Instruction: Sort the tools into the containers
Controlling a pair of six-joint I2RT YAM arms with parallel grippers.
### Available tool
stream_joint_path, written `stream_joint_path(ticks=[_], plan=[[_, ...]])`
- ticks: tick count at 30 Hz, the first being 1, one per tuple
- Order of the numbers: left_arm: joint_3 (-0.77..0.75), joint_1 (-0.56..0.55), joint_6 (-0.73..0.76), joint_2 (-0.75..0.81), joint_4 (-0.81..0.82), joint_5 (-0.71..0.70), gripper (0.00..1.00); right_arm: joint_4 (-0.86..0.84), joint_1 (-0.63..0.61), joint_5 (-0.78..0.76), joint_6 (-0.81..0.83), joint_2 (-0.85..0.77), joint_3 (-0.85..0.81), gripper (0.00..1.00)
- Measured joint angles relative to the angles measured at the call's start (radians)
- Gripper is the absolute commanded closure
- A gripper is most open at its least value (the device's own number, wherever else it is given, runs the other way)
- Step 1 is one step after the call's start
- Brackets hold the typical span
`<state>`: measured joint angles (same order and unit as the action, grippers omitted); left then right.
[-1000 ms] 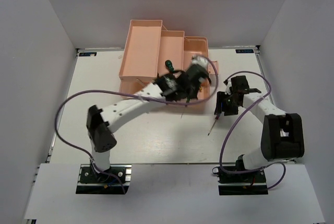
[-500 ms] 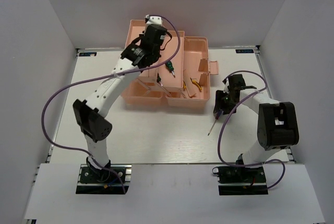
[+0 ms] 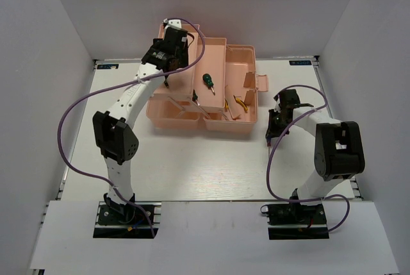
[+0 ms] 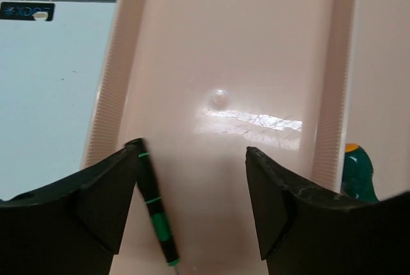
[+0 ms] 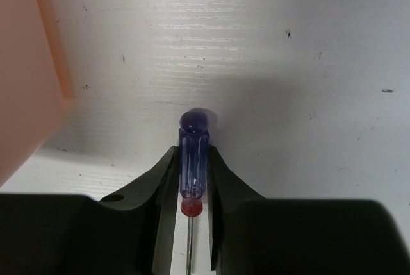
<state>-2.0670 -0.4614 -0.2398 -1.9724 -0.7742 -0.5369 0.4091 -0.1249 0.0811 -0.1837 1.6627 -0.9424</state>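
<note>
My left gripper (image 4: pixel 192 150) hangs open over the far left tray (image 4: pixel 243 50) of the salmon-pink toolbox (image 3: pixel 240 131). A long thin green-and-black screwdriver (image 4: pixel 154 204) lies loose in that tray, close beside my left finger. In the top view this gripper (image 3: pixel 166 73) is over the box's back left. A stubby green screwdriver (image 3: pixel 207 81) lies in the middle tray, and yellow-handled pliers (image 3: pixel 240 102) sit in the right compartment. My right gripper (image 5: pixel 193 153) is shut on the blue-handled screwdriver (image 5: pixel 193 166), low over the white table, just right of the box (image 5: pixel 25 95).
The toolbox stands open at the back middle of the white table (image 3: pixel 192 166), its trays stepped out to the left. White walls close in the table on three sides. My right arm (image 3: pixel 336 150) folds along the table's right side.
My left arm has swung from the box's right compartment to the far left tray, opened, and let go of the thin screwdriver. My right gripper has closed on the blue screwdriver.
</note>
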Motion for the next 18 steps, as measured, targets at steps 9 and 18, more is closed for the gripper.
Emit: stream_joint_path(ticks=[9, 18], plan=[[0.035, -0.002, 0.003, 0.072, 0.017, 0.085, 0.17, 0.016, 0.0, -0.008, 0.013, -0.009, -0.003, 1.0], [0.494, 0.06, -0.094, 0.652, 0.025, -0.003, 0.08, 0.109, 0.0, 0.031, 0.175, -0.153, -0.301, 1.0]])
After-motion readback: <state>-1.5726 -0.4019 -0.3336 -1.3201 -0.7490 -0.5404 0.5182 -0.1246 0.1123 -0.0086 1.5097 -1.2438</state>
